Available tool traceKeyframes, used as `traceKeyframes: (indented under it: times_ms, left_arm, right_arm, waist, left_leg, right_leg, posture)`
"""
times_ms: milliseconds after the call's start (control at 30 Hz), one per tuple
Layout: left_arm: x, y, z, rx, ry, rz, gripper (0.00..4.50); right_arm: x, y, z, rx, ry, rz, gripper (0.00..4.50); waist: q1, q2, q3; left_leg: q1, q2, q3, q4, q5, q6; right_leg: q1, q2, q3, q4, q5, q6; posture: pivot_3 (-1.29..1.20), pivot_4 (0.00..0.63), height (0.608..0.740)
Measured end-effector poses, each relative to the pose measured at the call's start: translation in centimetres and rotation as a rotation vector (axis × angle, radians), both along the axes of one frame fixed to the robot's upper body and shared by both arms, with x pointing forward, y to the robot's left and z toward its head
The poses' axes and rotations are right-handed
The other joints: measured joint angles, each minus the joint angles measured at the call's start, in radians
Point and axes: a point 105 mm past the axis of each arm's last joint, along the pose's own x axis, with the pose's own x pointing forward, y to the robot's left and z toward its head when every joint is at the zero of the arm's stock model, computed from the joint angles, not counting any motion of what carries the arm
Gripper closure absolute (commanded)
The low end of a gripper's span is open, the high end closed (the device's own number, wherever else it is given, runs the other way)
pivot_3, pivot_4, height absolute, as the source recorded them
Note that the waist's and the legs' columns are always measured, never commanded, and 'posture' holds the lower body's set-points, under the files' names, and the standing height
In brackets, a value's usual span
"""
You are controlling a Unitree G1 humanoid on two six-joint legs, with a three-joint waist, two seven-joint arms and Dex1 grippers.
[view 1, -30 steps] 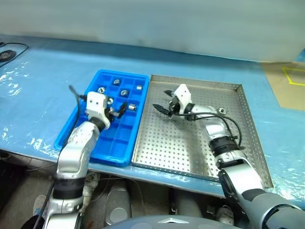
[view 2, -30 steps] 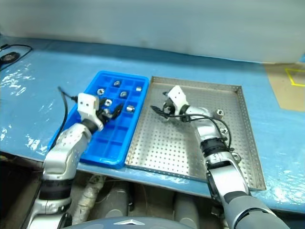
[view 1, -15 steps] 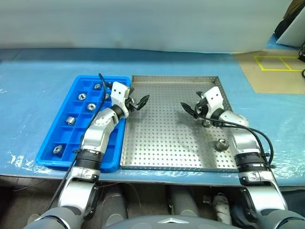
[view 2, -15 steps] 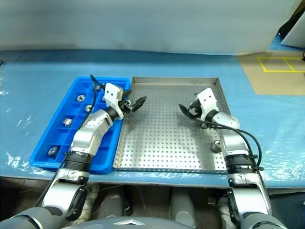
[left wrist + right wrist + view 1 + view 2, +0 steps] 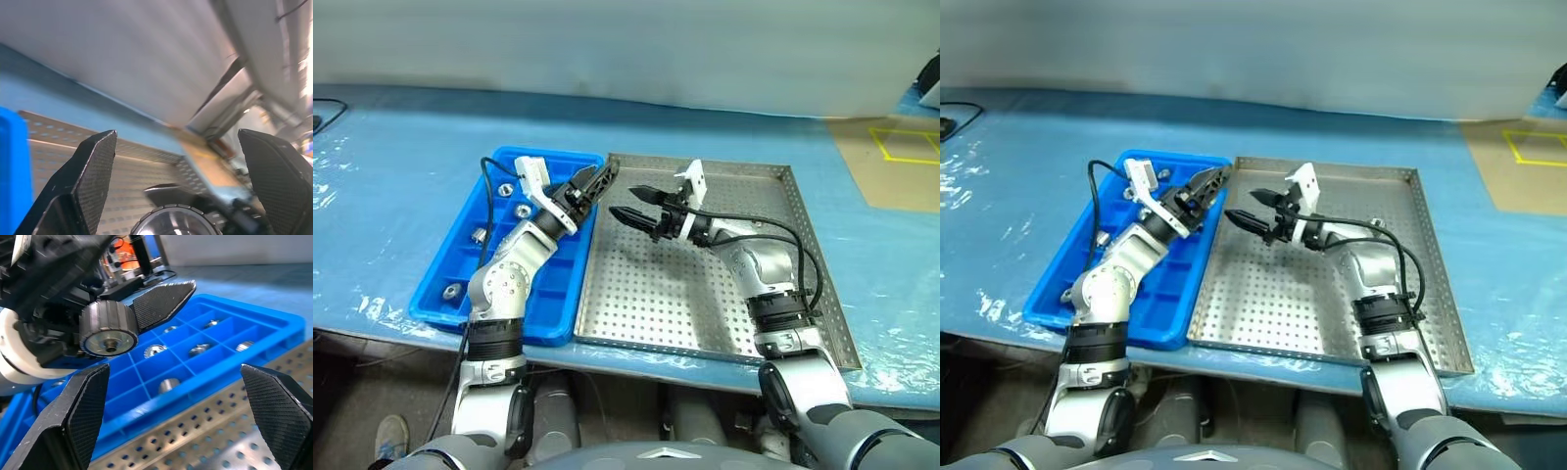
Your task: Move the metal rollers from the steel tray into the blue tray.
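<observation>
Rollers: small silver-grey hollow metal rollers (image 5: 169, 384) are lying in compartments of the bright blue gridded plastic tray (image 5: 460, 264); one more seems to be sitting on the perforated square steel tray (image 5: 705, 294) behind the right arm, though it is hard to make out.
Left gripper (image 5: 595, 183): hovering with fingers spread wide, a roller between them, over the seam between the two trays.
Right gripper (image 5: 639, 205): facing it over the steel tray, jaws wide, empty.
Right wrist view: showing the filled compartments close up beyond the left gripper.
</observation>
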Motion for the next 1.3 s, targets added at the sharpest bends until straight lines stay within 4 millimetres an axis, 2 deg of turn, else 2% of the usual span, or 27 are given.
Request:
traceKeyframes:
  times_ms: [200,333,667,767,967,1033,1067,1133,1300]
  left_arm:
    - [-0.9,-0.9,0.0,0.000,0.020,-0.085,0.34]
    - [-1.4,-1.4,-0.5,0.039,0.026,-0.126,0.34]
    - [-1.9,-2.6,-0.2,0.045,-0.008,-0.178,0.34]
    - [-1.8,-2.6,-0.2,0.046,-0.013,-0.167,0.29]
    - [-1.5,-2.9,0.4,0.026,-0.043,-0.144,0.29]
    - [-0.6,-2.1,0.3,0.032,-0.041,-0.062,0.29]
    - [0.1,-1.2,0.0,0.031,-0.029,0.000,0.29]
    - [1.0,-0.1,0.0,0.031,-0.027,0.089,0.29]
    - [2.5,3.4,1.2,0.031,-0.082,0.375,0.29]
  right_arm:
    - [-0.9,1.0,0.1,0.068,0.094,0.070,0.00]
    - [-1.8,1.3,1.7,0.167,0.120,0.133,0.00]
    - [-2.7,1.1,1.6,0.231,0.217,0.181,0.00]
    - [-2.8,1.3,1.5,0.225,0.215,0.187,0.64]
    - [-2.6,1.0,1.3,0.200,0.204,0.164,2.54]
    - [-2.7,1.0,1.7,0.212,0.189,0.177,3.16]
    - [-2.8,1.0,1.9,0.214,0.179,0.185,3.32]
    - [-3.1,1.3,2.0,0.222,0.176,0.208,3.32]
    - [-2.8,2.4,2.9,0.259,0.165,0.217,3.32]
  waist:
    - [0.002,0.000,0.000]
    - [0.002,0.000,0.000]
    - [0.003,0.000,0.000]
    - [0.003,0.000,0.000]
    - [0.005,0.000,0.000]
    - [0.003,0.000,0.000]
    - [-0.001,0.000,0.000]
    - [-0.001,0.000,0.000]
    - [0.006,0.000,0.000]
  left_leg:
    - [0.002,0.001,0.000,-0.004,0.003,-0.005]
    - [0.003,0.002,0.000,-0.007,0.004,-0.006]
    - [0.004,0.002,0.000,-0.008,0.005,-0.007]
    - [0.004,0.001,0.000,-0.008,0.005,-0.008]
    - [0.003,0.001,0.000,-0.008,0.005,-0.008]
    - [0.004,0.001,0.000,-0.008,0.005,-0.008]
    - [0.004,0.002,-0.001,-0.008,0.005,-0.008]
    - [0.004,0.004,-0.001,-0.007,0.005,-0.008]
    - [0.004,0.007,-0.001,-0.008,0.006,-0.010]
  right_leg:
    - [0.000,0.000,0.000,0.000,0.000,0.000]
    - [-0.001,0.001,0.000,-0.001,0.000,0.000]
    - [-0.001,0.001,0.000,0.000,0.000,0.000]
    - [-0.001,0.001,0.000,0.000,0.000,0.000]
    - [-0.001,0.001,0.000,0.000,0.000,0.000]
    - [-0.001,0.001,0.000,0.000,0.000,0.000]
    - [-0.001,0.002,0.001,0.000,0.000,0.000]
    - [-0.001,0.004,0.000,0.000,0.000,0.000]
    - [-0.001,0.007,-0.001,0.000,0.001,-0.001]
  posture:
    - [-0.16,0.150,0.740]
    - [-0.17,0.150,0.740]
    - [-0.17,0.150,0.740]
    - [-0.17,0.150,0.740]
    - [-0.17,0.150,0.740]
    - [-0.17,0.150,0.740]
    - [-0.16,0.150,0.740]
    - [-0.14,0.150,0.740]
    - [-0.05,0.150,0.740]
